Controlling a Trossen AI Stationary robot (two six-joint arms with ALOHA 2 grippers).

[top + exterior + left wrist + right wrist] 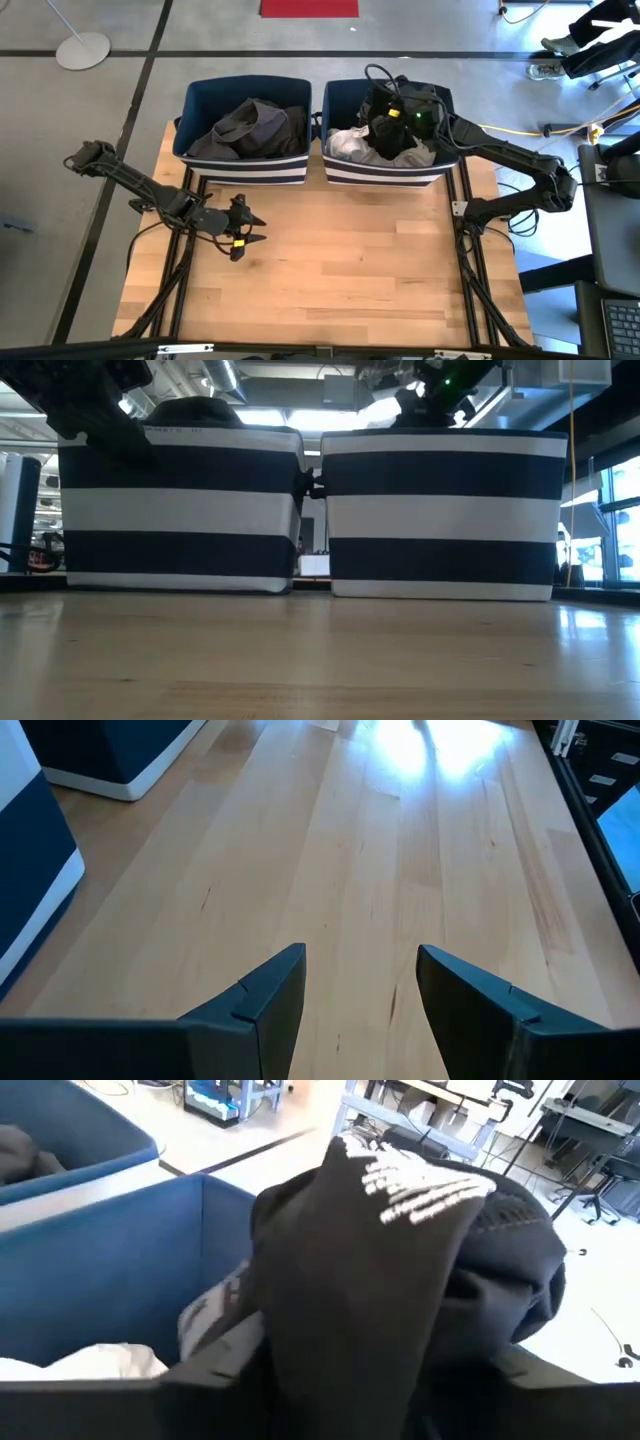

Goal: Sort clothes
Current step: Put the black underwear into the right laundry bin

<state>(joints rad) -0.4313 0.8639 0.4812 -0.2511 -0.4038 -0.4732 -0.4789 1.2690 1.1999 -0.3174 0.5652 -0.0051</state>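
My right gripper is over the right navy striped bin, opening around a black garment with white print. The garment bulges up between the fingers and covers them in the right wrist view. A white garment lies in the same bin beside it. Dark grey clothes lie heaped in the left striped bin. My left gripper is open and empty low over the bare table in front of the left bin, as the left wrist view shows. My right gripper has a bunched fold of the black garment between its two opening fingers, coming at it from above inside the right bin. The cloth itself hides the fingertips. The rest of the garment lies on the clothes in the bin.
Both bins stand side by side along the table's far edge, and the low view shows their fronts. The wooden table in front of them is bare. A cable loops from my right gripper over the right bin.
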